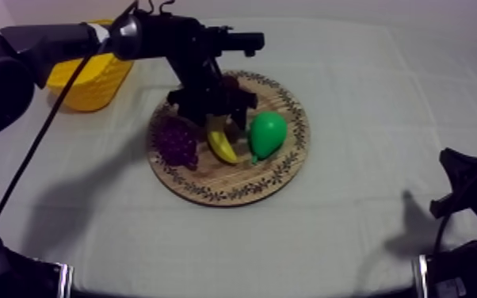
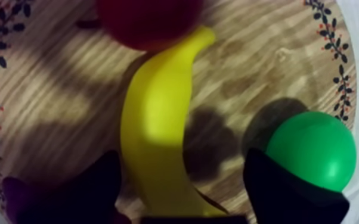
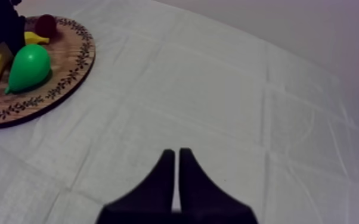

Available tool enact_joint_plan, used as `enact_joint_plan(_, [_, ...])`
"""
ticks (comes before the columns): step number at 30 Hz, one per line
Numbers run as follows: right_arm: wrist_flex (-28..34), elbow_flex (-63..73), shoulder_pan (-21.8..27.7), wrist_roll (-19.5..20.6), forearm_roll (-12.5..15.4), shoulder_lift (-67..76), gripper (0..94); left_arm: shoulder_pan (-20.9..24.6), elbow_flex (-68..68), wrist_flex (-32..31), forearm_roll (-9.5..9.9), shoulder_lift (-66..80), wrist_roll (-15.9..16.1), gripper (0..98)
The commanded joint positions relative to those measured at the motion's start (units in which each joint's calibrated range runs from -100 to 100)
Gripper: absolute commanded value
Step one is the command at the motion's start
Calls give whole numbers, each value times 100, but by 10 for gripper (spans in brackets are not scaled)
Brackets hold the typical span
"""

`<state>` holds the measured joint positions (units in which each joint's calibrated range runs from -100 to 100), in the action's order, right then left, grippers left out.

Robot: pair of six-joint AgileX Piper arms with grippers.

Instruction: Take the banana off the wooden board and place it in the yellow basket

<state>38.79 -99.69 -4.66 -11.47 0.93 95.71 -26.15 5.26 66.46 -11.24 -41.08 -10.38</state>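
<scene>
Our left gripper point(image 2: 182, 184) hangs low over the wooden board point(image 1: 277, 170), its fingers wide apart. The banana point(image 2: 155, 125) lies between them and is not gripped. It rests in the middle of the board, between the grapes point(image 1: 176, 141) and the pear point(image 1: 267, 133), with one tip at the small red fruit point(image 2: 149, 18). The yellow basket point(image 1: 91, 79) stands near the board, apart from it. Our right gripper point(image 3: 176, 161) is well apart from the board, narrow, fingers together, holding nothing.

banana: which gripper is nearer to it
Left. The left gripper hangs right over the banana on the board, jaws open either side of it. The right gripper sits far off over bare cloth, jaws shut.
</scene>
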Motion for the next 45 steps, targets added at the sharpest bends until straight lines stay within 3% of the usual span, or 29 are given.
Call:
enact_joint_plan(1, [0, 3, -1, -2, -2, 5, 3, 6, 2, 4, 4, -1, -22, 666])
enact_joint_plan(7, [0, 3, -1, 2, -2, 5, 3, 23, -20, 20, 27, -11, -147, 451])
enact_joint_plan(17, [0, 3, -1, 2, -2, 5, 3, 33, 80, 120, 38, -104, -210, 286])
enact_joint_plan(28, [0, 3, -1, 2, -2, 5, 3, 28, 151, 171, 70, 40, -191, 248])
enact_joint_plan(36, [0, 3, -1, 2, -2, 5, 3, 97, 643, 631, 278, 976, -246, 242])
enact_joint_plan(45, [0, 3, -1, 2, -2, 5, 3, 798, 940, 982, 457, 2273, -114, 239])
